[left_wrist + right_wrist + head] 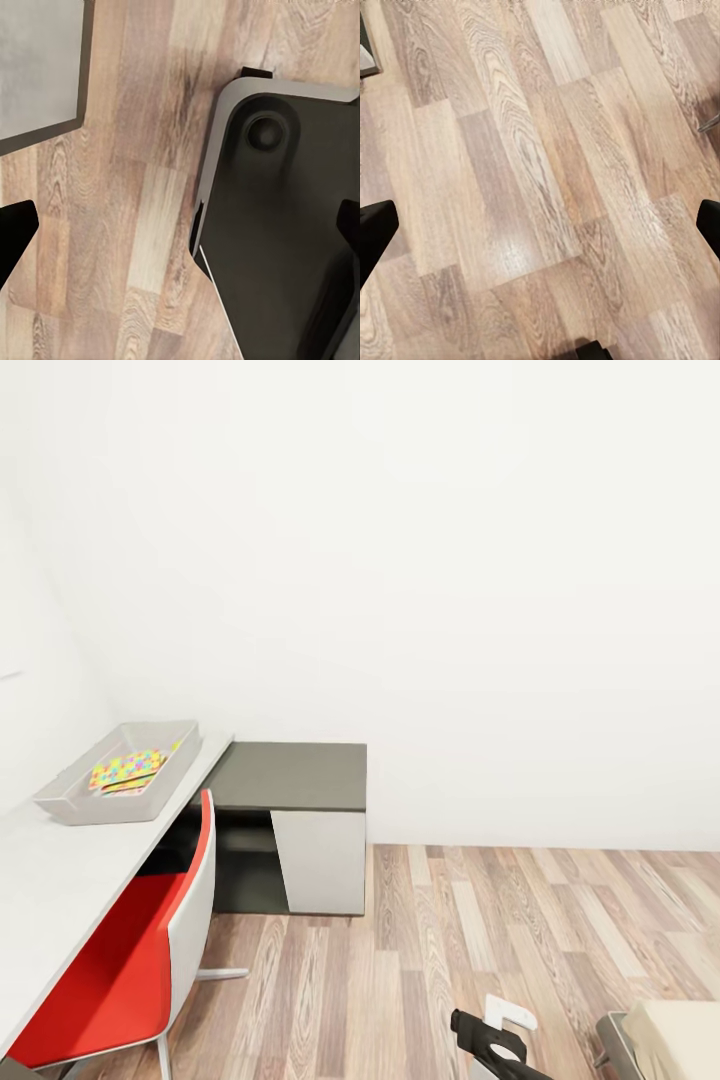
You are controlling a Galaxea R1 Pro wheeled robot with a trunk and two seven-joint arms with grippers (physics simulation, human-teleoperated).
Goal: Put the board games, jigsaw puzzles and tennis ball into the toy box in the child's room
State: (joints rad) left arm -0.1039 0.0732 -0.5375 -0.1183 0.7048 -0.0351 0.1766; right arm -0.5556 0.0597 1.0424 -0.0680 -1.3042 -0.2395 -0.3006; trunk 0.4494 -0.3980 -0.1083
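Black fingertips frame both wrist views, one at each side edge, set wide apart with nothing between them: the left gripper (180, 232) and the right gripper (540, 232) both stand spread and empty. Between the right jaws lies only wood-plank floor (532, 172); between the left jaws lies floor and, toward one tip, the dark rounded plate of the robot's base (285, 225), with a grey slab corner (37, 67) well beyond the other tip. Both arms seem to hang low and idle, which suits a robot travelling rather than reaching.

From the head camera comes what the wrists miss. A light grey toy box (60, 800) sits on the pale table (50, 880), far from either set of jaws, and a jigsaw puzzle (125, 768) already lies inside it; whether one flat or two, I cannot tell. A red-and-white chair (150, 940) is tucked at the table, beside the dark grey cabinet (300, 775). At the lower edge a black arm part (485, 1045) shows, and in the corner a cream bed edge (680, 1040). No board game or ball is visible, so the bed is probably the next stop.
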